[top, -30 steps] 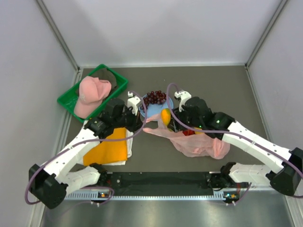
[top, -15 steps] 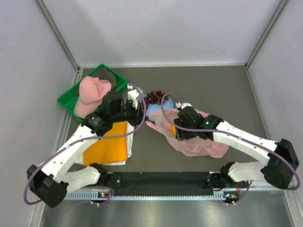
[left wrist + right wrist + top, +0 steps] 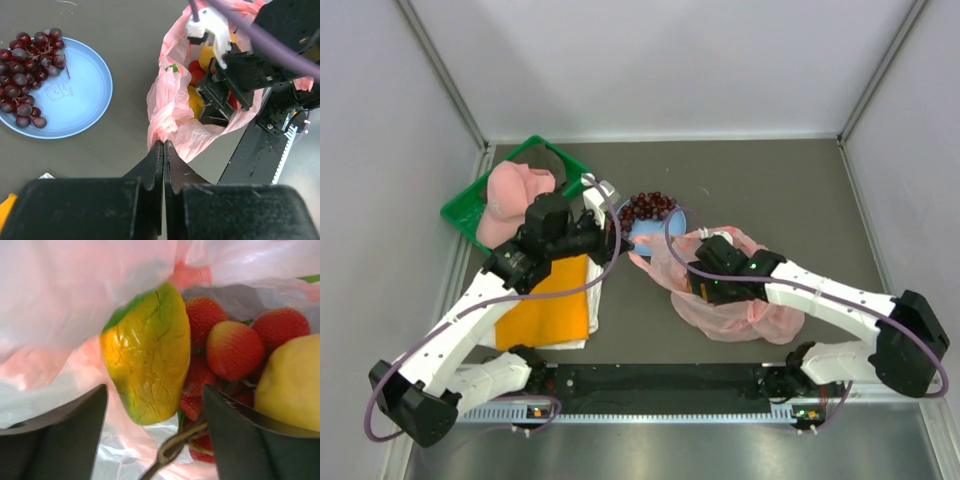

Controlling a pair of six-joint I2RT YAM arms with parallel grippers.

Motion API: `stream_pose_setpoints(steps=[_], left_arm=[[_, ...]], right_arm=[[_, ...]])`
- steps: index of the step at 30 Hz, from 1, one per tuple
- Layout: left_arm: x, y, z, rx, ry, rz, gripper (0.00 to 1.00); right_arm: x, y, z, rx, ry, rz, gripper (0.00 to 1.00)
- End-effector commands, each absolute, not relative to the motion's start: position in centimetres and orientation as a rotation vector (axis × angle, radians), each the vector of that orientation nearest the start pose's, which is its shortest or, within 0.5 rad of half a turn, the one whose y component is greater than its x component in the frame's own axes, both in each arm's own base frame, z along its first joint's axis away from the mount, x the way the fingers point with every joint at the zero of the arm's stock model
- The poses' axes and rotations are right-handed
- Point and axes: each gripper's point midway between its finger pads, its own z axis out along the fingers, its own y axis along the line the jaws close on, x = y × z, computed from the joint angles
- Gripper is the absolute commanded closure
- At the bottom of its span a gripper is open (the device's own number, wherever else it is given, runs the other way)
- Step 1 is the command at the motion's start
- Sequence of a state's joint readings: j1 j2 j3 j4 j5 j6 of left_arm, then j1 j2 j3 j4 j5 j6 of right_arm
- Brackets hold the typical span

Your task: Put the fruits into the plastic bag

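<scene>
The pink plastic bag (image 3: 745,315) lies right of centre, its mouth toward the blue plate. My left gripper (image 3: 623,243) (image 3: 163,145) is shut on the bag's (image 3: 162,100) rim and holds the mouth open. My right gripper (image 3: 698,283) (image 3: 155,412) reaches into the mouth and stands open. The orange-yellow mango (image 3: 147,352) lies between its fingers, touching neither. Beside the mango inside the bag are red strawberries (image 3: 234,347) and a yellow lemon (image 3: 292,385). Dark grapes (image 3: 647,206) (image 3: 27,67) sit on the light blue plate (image 3: 80,102).
A green basket (image 3: 468,208) holding a pink cap (image 3: 515,195) stands at the back left. A folded orange cloth (image 3: 545,312) lies under my left arm. The right arm's black body (image 3: 260,65) crosses over the bag's mouth.
My right gripper has gone down into the bag with the mango and opened, letting it go. My left gripper rose, still pinching the rim.
</scene>
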State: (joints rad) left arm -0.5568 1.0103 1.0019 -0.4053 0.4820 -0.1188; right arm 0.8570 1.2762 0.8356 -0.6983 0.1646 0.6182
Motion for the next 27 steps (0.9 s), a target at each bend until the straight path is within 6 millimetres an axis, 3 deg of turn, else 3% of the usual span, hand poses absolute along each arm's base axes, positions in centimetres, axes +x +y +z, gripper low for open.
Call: stream_pose_setpoints(steps=[1, 5, 8, 13, 19, 27], left_arm=[[22.9, -24.1, 26.4, 0.75, 1.881, -0.901, 1.0], [23.1, -24.1, 24.5, 0.748, 1.939, -0.894, 1.0], [23.2, -24.0, 23.0, 0.741, 1.995, -0.881, 1.0], [23.6, -23.5, 20.9, 0.727, 2.078, -0.835, 1.0], [23.3, -23.3, 20.1, 0.735, 2.093, -0.827, 1.0], [22.6, -22.8, 18.0, 0.753, 2.145, -0.815, 1.0]], right_arm=[[18.4, 21.1, 11.9, -0.282, 2.557, 0.383, 0.16], [18.9, 21.1, 15.0, -0.273, 2.472, 0.432, 0.04], [18.9, 20.8, 16.5, -0.276, 2.44, 0.438, 0.02], [18.7, 21.2, 18.9, -0.302, 2.362, 0.528, 0.01], [18.3, 22.4, 22.2, -0.362, 2.232, 0.673, 0.01], [19.5, 23.8, 26.0, -0.426, 2.123, 0.701, 0.01]])
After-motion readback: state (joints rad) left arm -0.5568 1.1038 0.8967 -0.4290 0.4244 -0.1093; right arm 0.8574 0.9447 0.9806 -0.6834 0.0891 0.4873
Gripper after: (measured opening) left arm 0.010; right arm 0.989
